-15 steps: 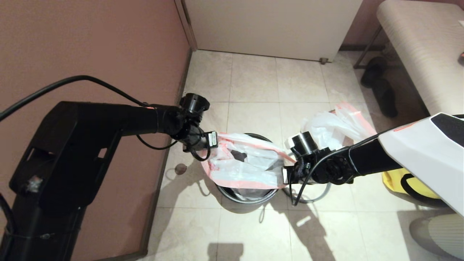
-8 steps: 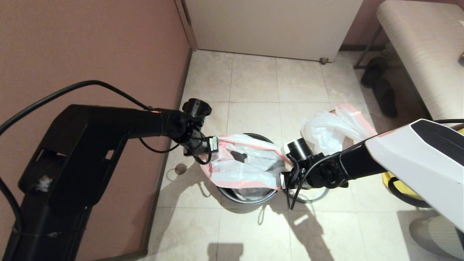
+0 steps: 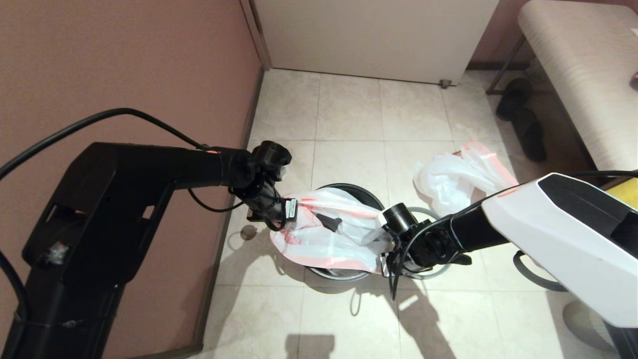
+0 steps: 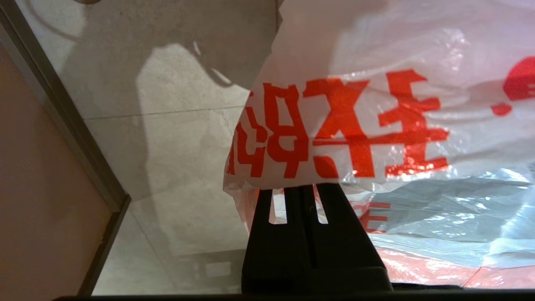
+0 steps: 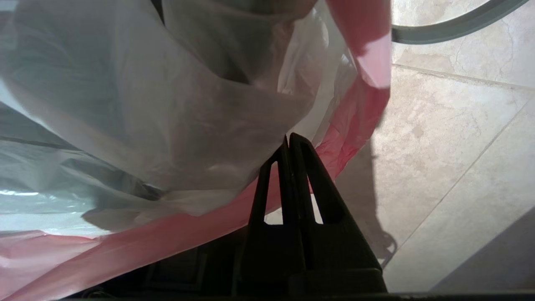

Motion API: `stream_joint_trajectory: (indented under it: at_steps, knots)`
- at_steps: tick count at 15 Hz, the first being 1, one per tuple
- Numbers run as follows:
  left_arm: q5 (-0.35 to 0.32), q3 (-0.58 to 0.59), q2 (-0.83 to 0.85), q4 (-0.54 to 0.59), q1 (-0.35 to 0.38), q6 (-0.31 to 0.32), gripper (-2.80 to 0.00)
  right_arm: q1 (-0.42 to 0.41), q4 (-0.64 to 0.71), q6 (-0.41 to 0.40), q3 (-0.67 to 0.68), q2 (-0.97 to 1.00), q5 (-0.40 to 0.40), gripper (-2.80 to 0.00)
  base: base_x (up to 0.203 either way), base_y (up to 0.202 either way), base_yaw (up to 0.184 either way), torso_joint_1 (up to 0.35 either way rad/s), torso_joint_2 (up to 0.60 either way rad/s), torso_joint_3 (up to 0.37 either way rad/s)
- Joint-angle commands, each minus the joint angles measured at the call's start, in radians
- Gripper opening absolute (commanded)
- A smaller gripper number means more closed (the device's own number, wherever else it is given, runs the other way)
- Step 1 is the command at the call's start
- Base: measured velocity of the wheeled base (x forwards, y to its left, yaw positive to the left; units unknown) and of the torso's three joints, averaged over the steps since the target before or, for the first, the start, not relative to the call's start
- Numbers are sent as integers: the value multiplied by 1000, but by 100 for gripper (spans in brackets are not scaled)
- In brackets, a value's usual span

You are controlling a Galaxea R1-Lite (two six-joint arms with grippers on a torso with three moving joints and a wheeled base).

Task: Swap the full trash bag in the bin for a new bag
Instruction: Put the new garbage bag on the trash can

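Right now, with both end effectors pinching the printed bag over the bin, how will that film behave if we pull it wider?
The new bag looks floppy: it sags and creases between the left end effector and right end effector. Probably very light, hanging empty above the bin. The thin, glossy film may slip or tear, so spread gently.

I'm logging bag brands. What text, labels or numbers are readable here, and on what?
new bag: bold red Chinese characters, upside down, partly folded under; not reliably readable.
white sticker on the left arm: too small to read.
No other text visible.
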Motion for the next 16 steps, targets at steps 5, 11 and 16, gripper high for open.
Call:
stream_joint_trajectory:
  at_steps: [5,11,16]
  knots:
    - [6,-14,99,10,0,30,-280,2,37,13,-67,78,-1,-280,0,0,0,0,0,0]
    - [110,-18,145,-63,1,30,-280,-50,40,65,-226,177,-1,-280,0,0,0,0,0,0]
    - [158,-23,155,-73,5,31,-280,-103,46,97,-293,249,-50,-280,0,0,0,0,0,0]
